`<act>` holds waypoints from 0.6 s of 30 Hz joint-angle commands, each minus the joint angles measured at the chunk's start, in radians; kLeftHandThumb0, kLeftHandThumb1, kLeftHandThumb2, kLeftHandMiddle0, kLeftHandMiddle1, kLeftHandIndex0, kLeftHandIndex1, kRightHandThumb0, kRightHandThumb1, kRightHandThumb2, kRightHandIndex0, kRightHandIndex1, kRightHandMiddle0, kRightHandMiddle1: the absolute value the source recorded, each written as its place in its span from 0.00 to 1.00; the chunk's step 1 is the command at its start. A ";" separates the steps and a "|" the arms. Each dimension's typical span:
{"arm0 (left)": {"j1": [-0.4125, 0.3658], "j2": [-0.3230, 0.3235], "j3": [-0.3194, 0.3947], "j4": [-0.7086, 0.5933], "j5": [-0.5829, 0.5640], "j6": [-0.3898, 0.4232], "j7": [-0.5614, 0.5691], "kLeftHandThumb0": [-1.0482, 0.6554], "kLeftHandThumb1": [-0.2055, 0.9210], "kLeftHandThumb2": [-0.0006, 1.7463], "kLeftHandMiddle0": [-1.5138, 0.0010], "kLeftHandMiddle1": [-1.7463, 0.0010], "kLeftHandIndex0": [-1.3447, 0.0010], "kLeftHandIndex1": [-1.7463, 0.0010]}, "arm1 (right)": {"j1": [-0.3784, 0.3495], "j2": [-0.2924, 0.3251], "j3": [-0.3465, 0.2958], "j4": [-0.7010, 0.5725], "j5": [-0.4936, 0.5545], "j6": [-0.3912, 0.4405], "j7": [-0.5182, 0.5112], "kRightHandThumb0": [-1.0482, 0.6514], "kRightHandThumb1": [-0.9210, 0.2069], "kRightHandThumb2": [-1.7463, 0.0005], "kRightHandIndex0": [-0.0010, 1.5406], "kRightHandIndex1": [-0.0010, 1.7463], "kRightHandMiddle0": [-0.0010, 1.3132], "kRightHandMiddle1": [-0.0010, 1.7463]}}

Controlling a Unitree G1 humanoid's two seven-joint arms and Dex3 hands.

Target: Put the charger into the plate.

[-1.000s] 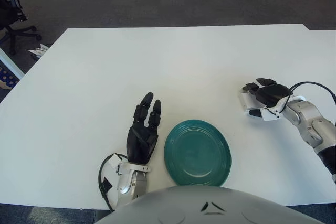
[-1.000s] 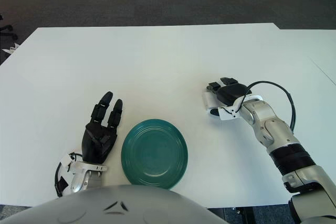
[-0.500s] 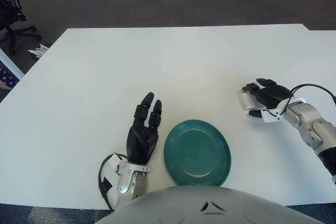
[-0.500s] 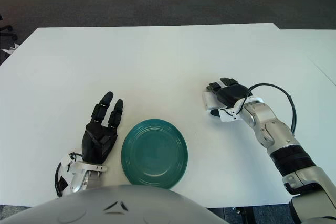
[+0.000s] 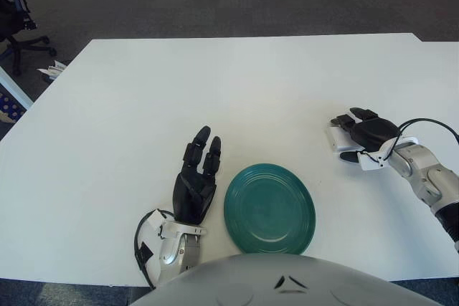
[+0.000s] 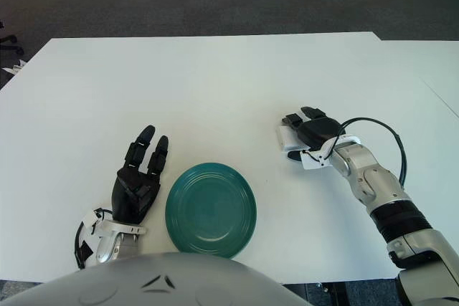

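Observation:
The white charger [image 5: 335,137] lies on the white table [image 5: 215,91] at the right. My right hand [image 5: 358,136] reaches it from the right, its dark fingers [image 5: 343,119] over the far side and the thumb [image 5: 348,155] at the near side, still open around it. The charger still touches the table. The round teal plate [image 5: 270,208] sits near the front edge, well left of the charger, with nothing in it. My left hand [image 5: 195,180] shows just left of the plate, fingers stretched forward and holding nothing.
A black cable [image 5: 430,123] loops from the right wrist. The table's front edge runs just below the plate. An office chair [image 5: 18,19] and floor clutter stand beyond the table's left corner.
The right palm and wrist have shifted slightly right and toward me while the fingers stay around the charger, which has barely moved. The left hand and the plate are unchanged.

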 commanded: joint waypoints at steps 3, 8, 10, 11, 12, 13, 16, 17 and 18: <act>-0.025 -0.041 0.030 0.057 0.002 -0.001 -0.002 0.02 1.00 0.64 0.92 1.00 1.00 0.76 | 0.001 0.033 0.029 0.083 -0.010 0.016 -0.022 0.00 0.00 0.52 0.20 0.00 0.00 0.38; -0.025 -0.040 0.029 0.056 0.008 -0.016 -0.005 0.01 1.00 0.64 0.92 1.00 1.00 0.75 | -0.010 0.032 0.045 0.132 -0.034 0.002 -0.096 0.00 0.00 0.53 0.21 0.01 0.00 0.39; -0.024 -0.036 0.027 0.052 0.010 -0.014 -0.004 0.01 1.00 0.64 0.92 1.00 1.00 0.76 | -0.017 0.031 0.053 0.157 -0.042 0.003 -0.120 0.01 0.00 0.53 0.22 0.01 0.00 0.39; -0.024 -0.034 0.027 0.051 0.010 -0.013 -0.004 0.01 1.00 0.64 0.92 1.00 1.00 0.76 | -0.021 0.030 0.057 0.168 -0.044 0.003 -0.129 0.01 0.00 0.54 0.22 0.01 0.00 0.39; -0.024 -0.032 0.027 0.050 0.008 -0.010 -0.004 0.01 1.00 0.64 0.93 1.00 1.00 0.76 | -0.029 0.032 0.063 0.191 -0.048 0.003 -0.145 0.01 0.00 0.54 0.22 0.01 0.00 0.39; -0.023 -0.031 0.026 0.049 0.007 -0.007 -0.004 0.01 1.00 0.64 0.93 1.00 1.00 0.76 | -0.036 0.033 0.068 0.210 -0.050 0.002 -0.157 0.01 0.00 0.54 0.23 0.01 0.00 0.39; -0.021 -0.031 0.026 0.042 0.002 -0.001 -0.006 0.01 1.00 0.64 0.93 1.00 1.00 0.77 | -0.066 0.040 0.089 0.287 -0.056 -0.008 -0.203 0.02 0.00 0.54 0.23 0.01 0.00 0.39; -0.021 -0.032 0.026 0.041 0.001 -0.001 -0.007 0.01 1.00 0.64 0.93 1.00 1.00 0.77 | -0.076 0.042 0.096 0.310 -0.056 -0.012 -0.217 0.03 0.00 0.55 0.23 0.01 0.00 0.39; -0.021 -0.033 0.025 0.040 0.000 -0.002 -0.007 0.01 1.00 0.64 0.93 1.00 1.00 0.77 | -0.088 0.046 0.105 0.337 -0.058 -0.015 -0.233 0.03 0.00 0.55 0.24 0.02 0.00 0.39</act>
